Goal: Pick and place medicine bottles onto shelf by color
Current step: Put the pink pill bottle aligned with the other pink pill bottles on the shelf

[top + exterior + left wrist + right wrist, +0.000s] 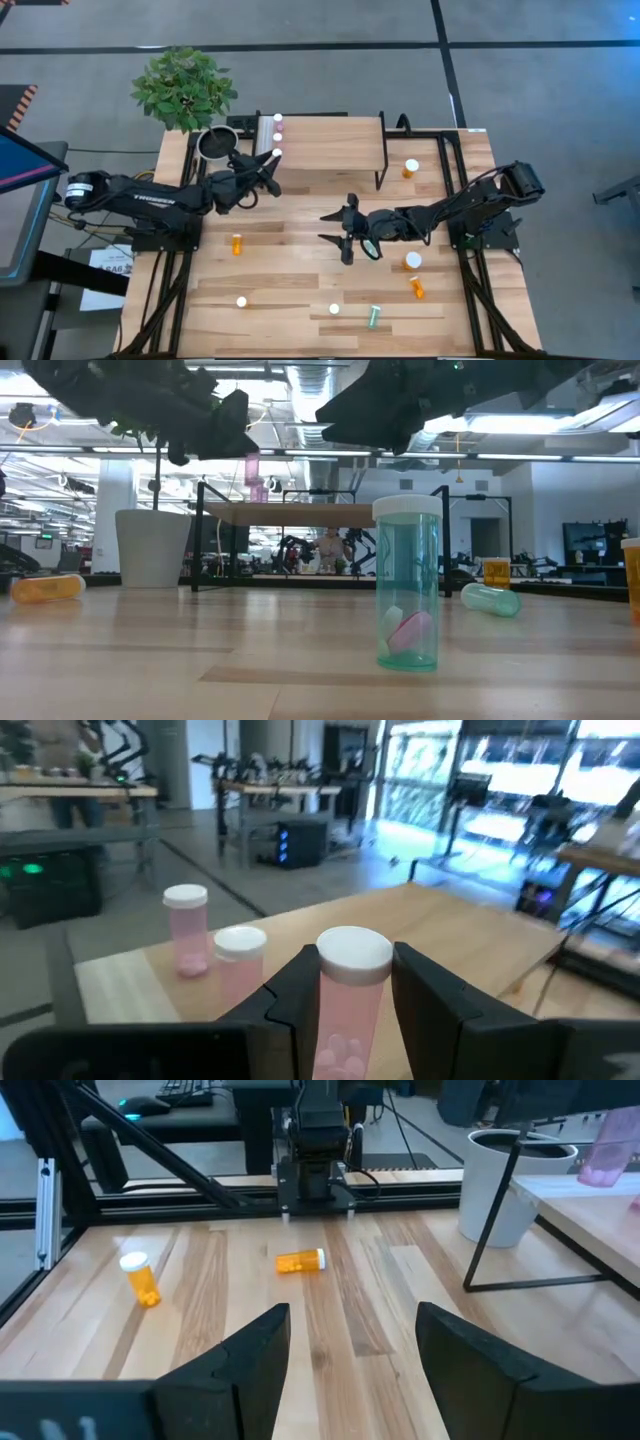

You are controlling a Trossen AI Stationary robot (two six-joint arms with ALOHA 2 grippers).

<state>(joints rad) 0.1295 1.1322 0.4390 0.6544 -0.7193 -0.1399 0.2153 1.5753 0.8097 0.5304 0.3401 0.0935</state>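
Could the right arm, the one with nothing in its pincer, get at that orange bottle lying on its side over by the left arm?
Probably yes. The right pincer is open and empty, and only bare tabletop lies between it and the orange bottle.

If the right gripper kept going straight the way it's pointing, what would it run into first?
Probably nothing close: the right gripper, jaws open and empty, faces bare tabletop. Farther on lies an orange bottle on its side, roughly in line, though depth is hard to judge.

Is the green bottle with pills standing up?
Yes, upright: the green bottle stands on its base on the table, white cap on top.
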